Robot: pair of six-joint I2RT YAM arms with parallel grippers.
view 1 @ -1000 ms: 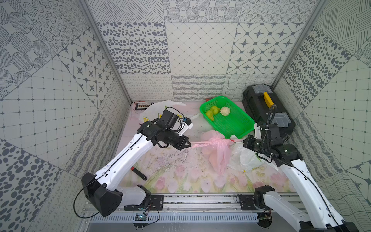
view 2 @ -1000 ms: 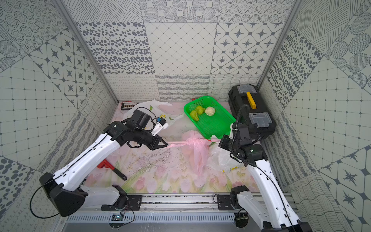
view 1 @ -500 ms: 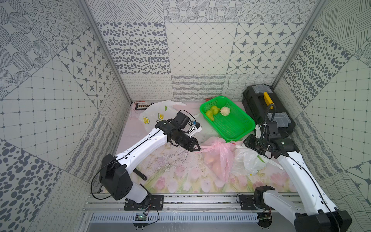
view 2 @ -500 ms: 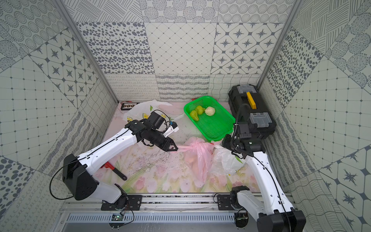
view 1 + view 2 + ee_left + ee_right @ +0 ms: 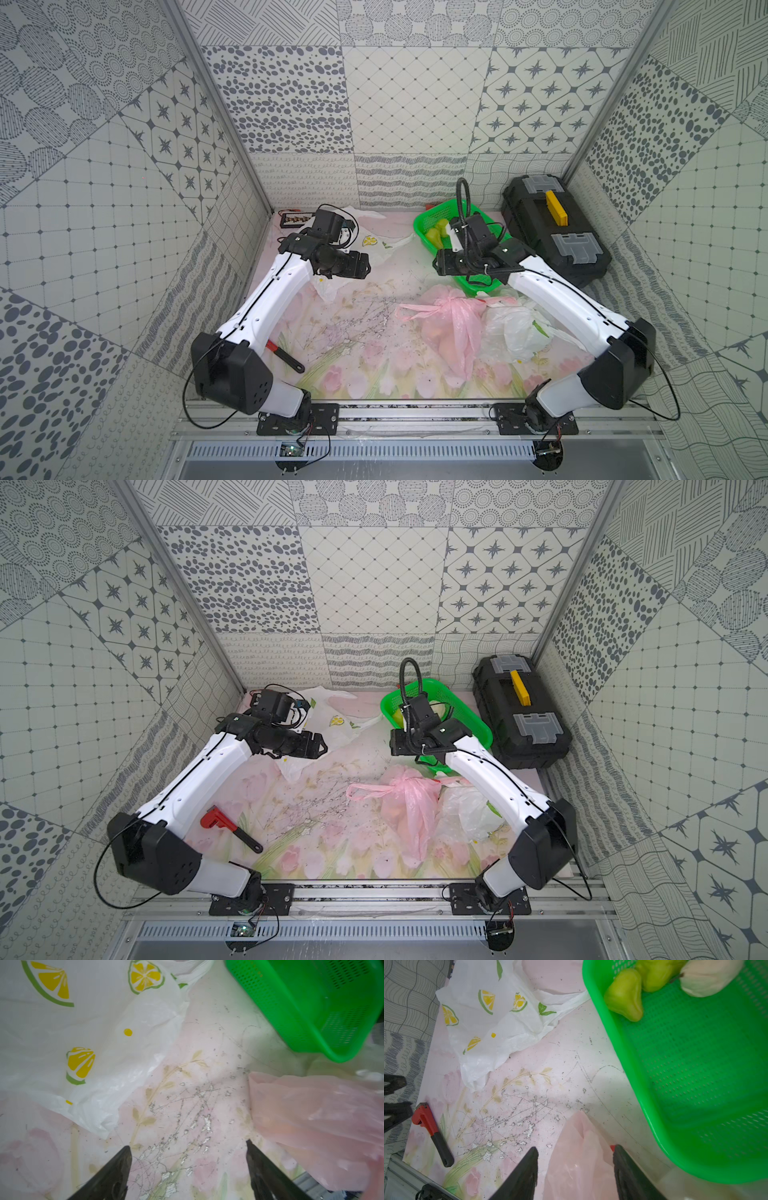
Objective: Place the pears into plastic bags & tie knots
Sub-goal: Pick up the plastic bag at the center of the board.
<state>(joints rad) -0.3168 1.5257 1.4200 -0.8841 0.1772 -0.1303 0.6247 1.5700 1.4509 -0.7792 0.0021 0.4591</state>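
Arms [image 5: 272,291] [image 5: 559,301] bent inward, jaws parted, seemingly hovering

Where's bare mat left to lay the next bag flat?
Bare: the scuffed middle of the floral mat, between the white lemon-print bag, red-handled wrench and pink plastic bag. Also the front edge. Crowded: the right side, with green mesh basket, crumpled white bag, black toolbox.

Green basket [image 5: 428,220] half hidden by right arm [image 5: 552,299]; pears [image 5: 434,236] within mostly covered. Cream pear [image 5: 708,976] cut by frame edge. Pink bag [image 5: 315,1118] blurred, contents indistinct.
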